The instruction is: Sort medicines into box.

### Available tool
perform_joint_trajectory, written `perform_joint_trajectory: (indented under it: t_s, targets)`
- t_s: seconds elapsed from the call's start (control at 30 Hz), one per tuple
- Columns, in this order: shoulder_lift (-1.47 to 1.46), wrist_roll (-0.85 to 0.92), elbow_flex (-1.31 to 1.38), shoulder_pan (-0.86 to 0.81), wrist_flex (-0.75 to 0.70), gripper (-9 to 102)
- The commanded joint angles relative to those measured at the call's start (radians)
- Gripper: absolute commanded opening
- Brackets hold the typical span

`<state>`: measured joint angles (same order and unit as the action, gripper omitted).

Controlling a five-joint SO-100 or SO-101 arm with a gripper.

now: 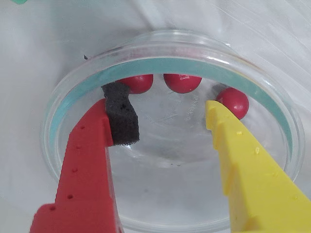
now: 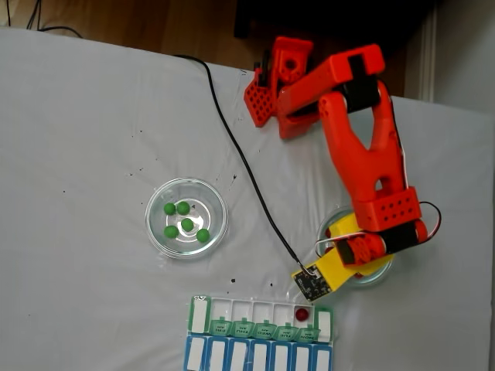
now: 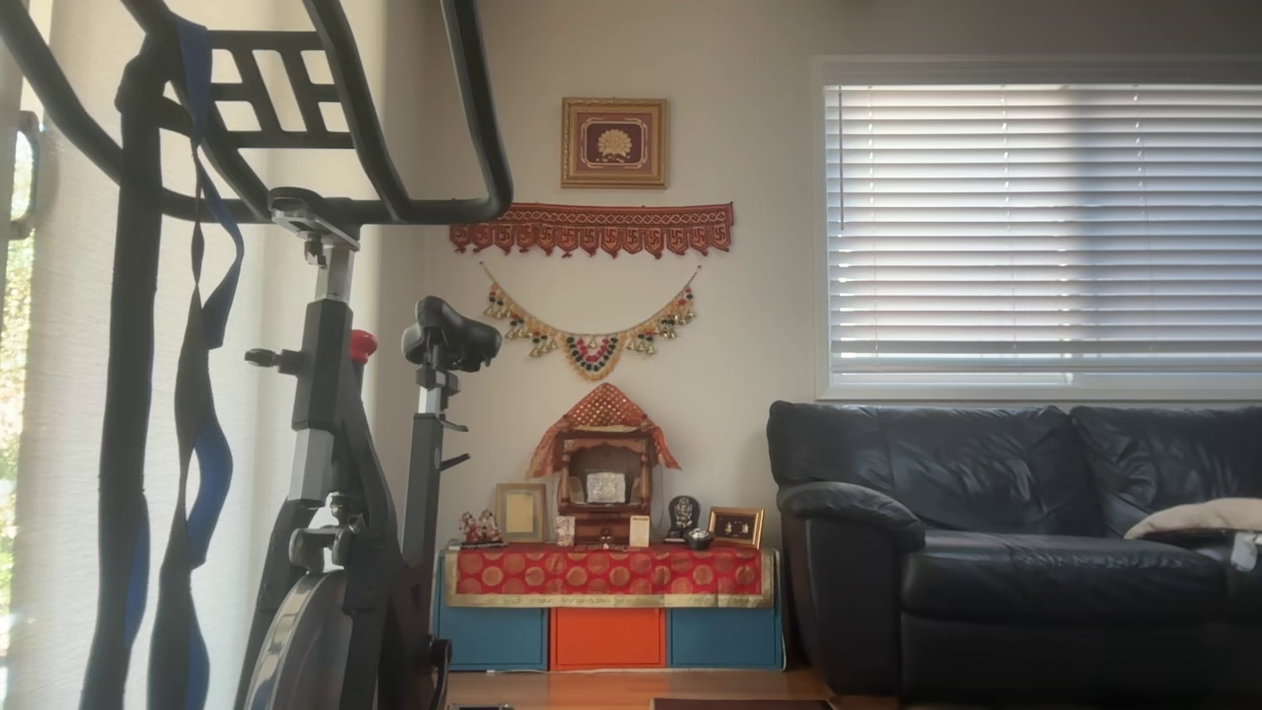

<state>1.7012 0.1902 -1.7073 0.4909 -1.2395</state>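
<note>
**Operator A:** Red and yellow fingers are what I read first in the wrist view. My end effector is spread wide, nothing between its jaws, with a black foam pad on the red finger and the yellow finger opposite. Both tips sit inside a clear glass dish.

**Operator B:** Contents of that dish?

**Operator A:** Three dark red medicines lie along its far wall. One is just beside the foam pad, one sits between the fingertips but beyond them, and one is just beside the yellow tip. I cannot tell whether either finger touches a ball.

**Operator B:** Confirm position from the fixed view.

**Operator A:** My orange arm reaches down over that dish at the right of the white worktop. A second glass dish stands well apart to the left and holds five green medicines.

**Operator B:** Box location?

**Operator A:** I see the box at the bottom edge, below and between the two dishes. Its green-lidded row is open, and one dark red ball rests in a compartment near the right end. The blue-lidded row runs beneath it. A black cable crosses the worktop.
</note>
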Motion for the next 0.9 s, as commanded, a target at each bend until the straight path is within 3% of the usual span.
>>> perform_joint_trajectory:
  t_s: [0.0,0.87]
  targets:
    - [0.023,-0.011,0.097,0.002,0.014,28]
    - [-0.055,-0.025,0.135,0.014,0.006,27]
